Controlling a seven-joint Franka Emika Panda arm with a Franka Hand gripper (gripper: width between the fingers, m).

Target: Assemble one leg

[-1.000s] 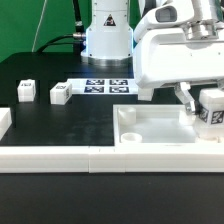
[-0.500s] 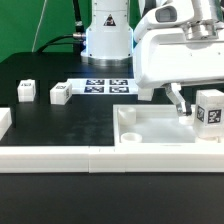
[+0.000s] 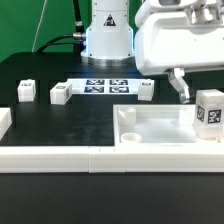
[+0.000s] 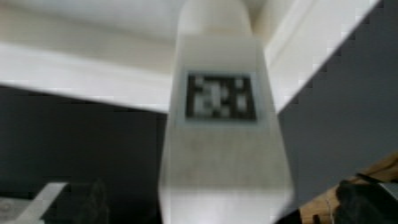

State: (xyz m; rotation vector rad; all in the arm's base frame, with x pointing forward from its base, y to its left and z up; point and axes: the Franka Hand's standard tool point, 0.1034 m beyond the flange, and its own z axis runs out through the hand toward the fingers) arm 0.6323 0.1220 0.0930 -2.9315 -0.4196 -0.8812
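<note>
A leg [image 3: 209,110], a small white block with a square tag, stands upright at the tray's [image 3: 160,128] corner on the exterior view's right. My gripper [image 3: 197,92] is just above it; one finger [image 3: 181,86] shows beside the leg's top and does not touch it. The jaws look open and hold nothing. In the wrist view the leg [image 4: 224,120] fills the middle, tag facing the camera, with the white tray [image 4: 71,70] behind it.
Three more legs lie on the black table: two at the exterior view's left [image 3: 25,92] [image 3: 60,94] and one behind the tray [image 3: 146,91]. The marker board [image 3: 105,86] lies before the robot base [image 3: 107,35]. White rails [image 3: 60,156] run along the front.
My gripper has risen away from the leg. The leg stays standing at the tray's corner, let go.
</note>
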